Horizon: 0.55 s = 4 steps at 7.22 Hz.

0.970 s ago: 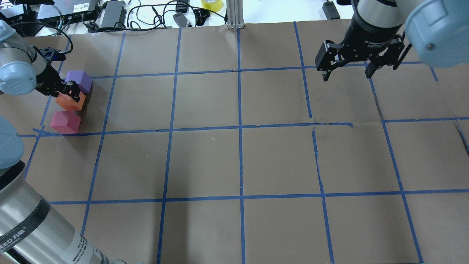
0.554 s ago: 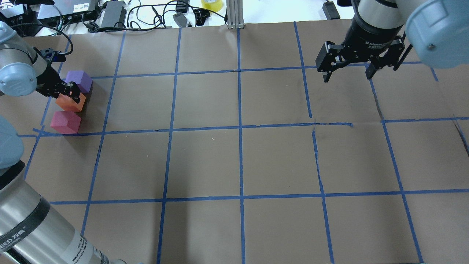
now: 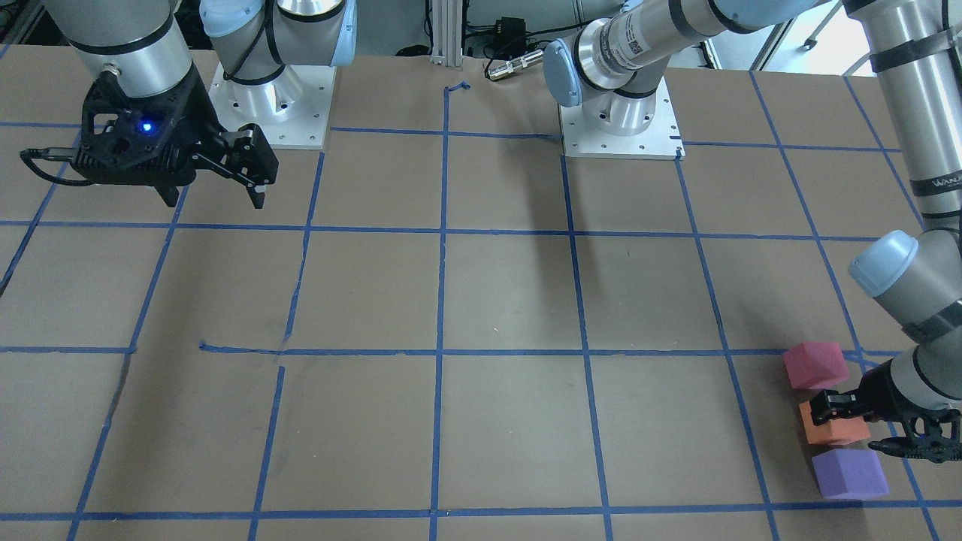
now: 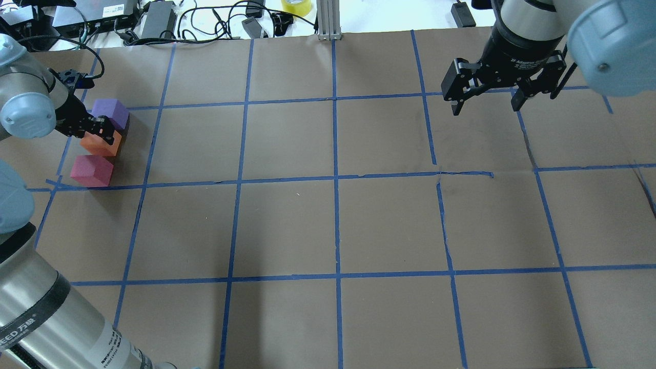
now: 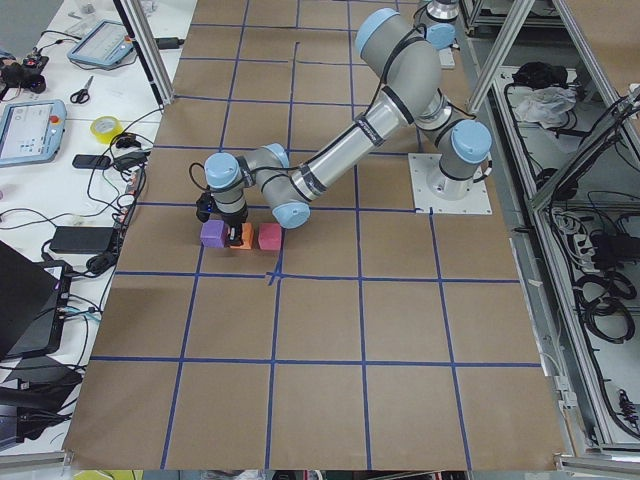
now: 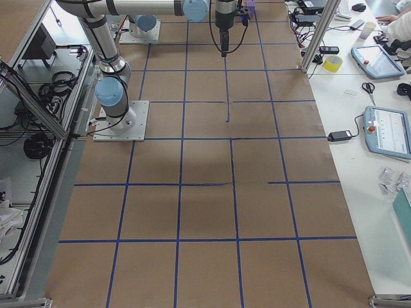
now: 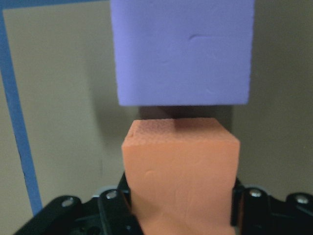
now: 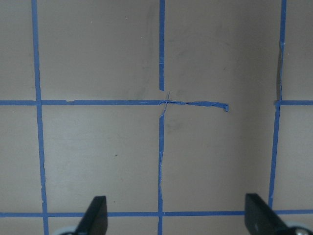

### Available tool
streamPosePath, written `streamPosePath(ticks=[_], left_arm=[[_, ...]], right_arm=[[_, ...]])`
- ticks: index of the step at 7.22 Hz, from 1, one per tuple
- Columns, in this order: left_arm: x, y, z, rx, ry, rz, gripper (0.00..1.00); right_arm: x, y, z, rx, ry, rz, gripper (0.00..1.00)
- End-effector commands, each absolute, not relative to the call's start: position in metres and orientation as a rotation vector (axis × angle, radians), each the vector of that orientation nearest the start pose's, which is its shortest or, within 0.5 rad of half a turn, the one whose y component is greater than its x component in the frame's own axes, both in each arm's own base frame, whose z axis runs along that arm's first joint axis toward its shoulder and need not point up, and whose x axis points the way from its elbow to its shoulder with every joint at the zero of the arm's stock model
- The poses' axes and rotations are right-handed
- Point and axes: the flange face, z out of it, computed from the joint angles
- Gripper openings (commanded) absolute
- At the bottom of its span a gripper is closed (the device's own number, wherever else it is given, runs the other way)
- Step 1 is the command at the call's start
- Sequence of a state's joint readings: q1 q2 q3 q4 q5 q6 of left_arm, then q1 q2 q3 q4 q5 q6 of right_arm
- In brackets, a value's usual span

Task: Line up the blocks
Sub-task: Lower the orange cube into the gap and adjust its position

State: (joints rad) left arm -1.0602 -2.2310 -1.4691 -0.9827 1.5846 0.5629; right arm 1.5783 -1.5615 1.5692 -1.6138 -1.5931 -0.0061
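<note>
Three cubes lie in a row at the table's far left: purple block (image 4: pixel 111 113), orange block (image 4: pixel 100 144), pinkish-red block (image 4: pixel 92 170). My left gripper (image 4: pixel 97 131) is shut on the orange block (image 7: pixel 181 171), low at the table. The purple block (image 7: pixel 182 51) lies just ahead of it with a small gap. In the front view the row is pinkish-red (image 3: pixel 815 365), orange (image 3: pixel 833 425), purple (image 3: pixel 849 473), with the left gripper (image 3: pixel 857 424) over the orange one. My right gripper (image 4: pixel 487 102) is open and empty, high over the far right; its fingers (image 8: pixel 95 218) frame bare paper.
Brown paper with a blue tape grid (image 4: pixel 335 179) covers the table. Cables, power bricks and a yellow tape roll (image 4: pixel 296 6) lie beyond the far edge. An aluminium post (image 4: pixel 328 20) stands at the far middle. The arm bases (image 3: pixel 620 124) sit on the robot's side.
My left arm has shifted slightly, with the orange block staying between the purple and pinkish-red ones. The right gripper has barely moved and stays open.
</note>
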Motion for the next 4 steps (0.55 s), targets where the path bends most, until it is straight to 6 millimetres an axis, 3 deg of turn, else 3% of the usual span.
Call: streamPosePath(ticks=[1, 2, 4], left_arm=[[0.2252, -0.6723, 0.1917, 0.079, 3.116, -0.03, 0.61], [0.2251, -0.6718, 0.19, 0.081, 3.117, -0.025, 0.94], [0.2252, -0.6716, 0.1898, 0.079, 3.116, -0.022, 1.0]], right_arm=[[0.1341, -0.4984, 0.4885, -0.019, 3.164, -0.056, 1.0], [0.1348, -0.4982, 0.4885, -0.021, 3.164, -0.056, 1.0], [0.1341, -0.4984, 0.4885, -0.016, 3.164, -0.056, 1.0]])
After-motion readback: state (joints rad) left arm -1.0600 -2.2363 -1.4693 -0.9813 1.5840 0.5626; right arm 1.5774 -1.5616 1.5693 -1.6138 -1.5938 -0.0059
